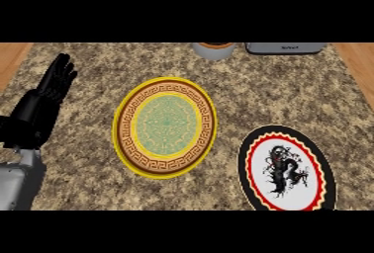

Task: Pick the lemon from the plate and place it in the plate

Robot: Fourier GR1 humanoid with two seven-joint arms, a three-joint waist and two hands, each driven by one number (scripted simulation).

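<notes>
now left hand [51, 91] rests open — beside yellow plate [125, 143] — dragon plate [252, 185] right.

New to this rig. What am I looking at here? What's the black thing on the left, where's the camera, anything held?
One picture, taken from the robot's head, looking steeply down at a granite counter. The black thing is the robot's left hand on a grey forearm, open, fingers up, resting near the left edge and holding nothing. The right hand is out of view. On the counter lie a yellow-rimmed patterned plate and a black-rimmed dragon plate. At the far edge stand a cup and a grey appliance. No lemon is visible on either plate.
</notes>
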